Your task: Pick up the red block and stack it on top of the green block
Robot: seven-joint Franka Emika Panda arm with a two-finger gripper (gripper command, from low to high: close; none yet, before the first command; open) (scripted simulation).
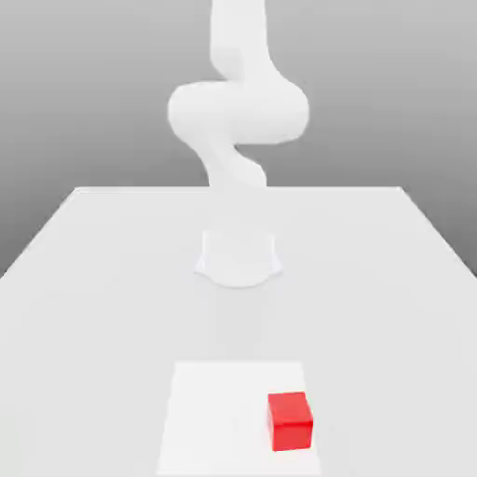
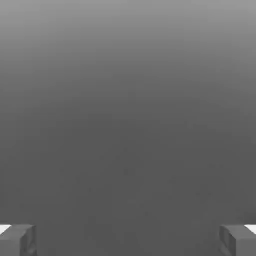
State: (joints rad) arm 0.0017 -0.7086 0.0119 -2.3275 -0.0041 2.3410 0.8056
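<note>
The gripper [image 2: 128, 240] is standing wide open, holding nothing. The red block [image 1: 290, 420] is lying on the table [image 1: 93, 279]; the arm should first move over it, then descend straight, fingers [image 2: 17, 240] set to straddle opposite faces.

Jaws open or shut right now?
Open: in the hand view the gripper fingertips sit at opposite edges, nothing between them.

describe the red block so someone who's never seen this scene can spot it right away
Start at the white table with the white arm's base at its middle. In the exterior view, nearer the camera than the base, a brighter white square patch lies on the tabletop. The red block sits on that patch toward the exterior view's right; it is a small plain cube and the one coloured thing among white surfaces.
</note>
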